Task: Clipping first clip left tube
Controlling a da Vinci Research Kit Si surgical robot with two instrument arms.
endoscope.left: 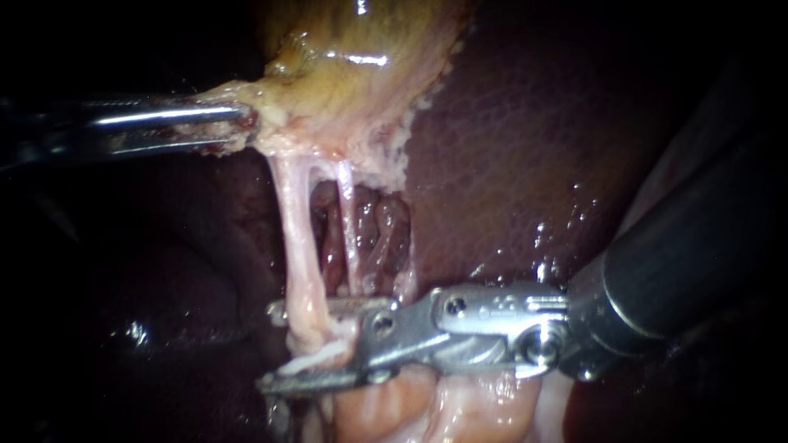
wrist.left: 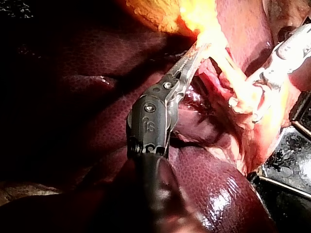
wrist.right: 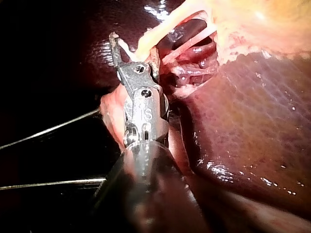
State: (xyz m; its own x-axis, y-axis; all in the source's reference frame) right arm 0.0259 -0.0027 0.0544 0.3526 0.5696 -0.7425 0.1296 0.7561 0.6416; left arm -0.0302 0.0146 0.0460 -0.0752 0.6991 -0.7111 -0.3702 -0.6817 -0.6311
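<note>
the right instrument (endoscope.left: 279,346) is being held, jaws apart, astride the near end of the left tube (endoscope.left: 297,246), likely soft and fragile, being stretched by the left instrument (endoscope.left: 238,123) clamped on the gallbladder (endoscope.left: 361,66).

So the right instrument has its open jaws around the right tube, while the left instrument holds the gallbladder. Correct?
No: in the endoscope view the right instrument has its open jaws around the left tube; the left instrument does hold the gallbladder.

Lighting: bright at centre, dark toward edges. Glare: gallbladder (wrist.left: 194,14) washed out in left wrist view; wet highlights on liver (endoscope.left: 525,148).
</note>
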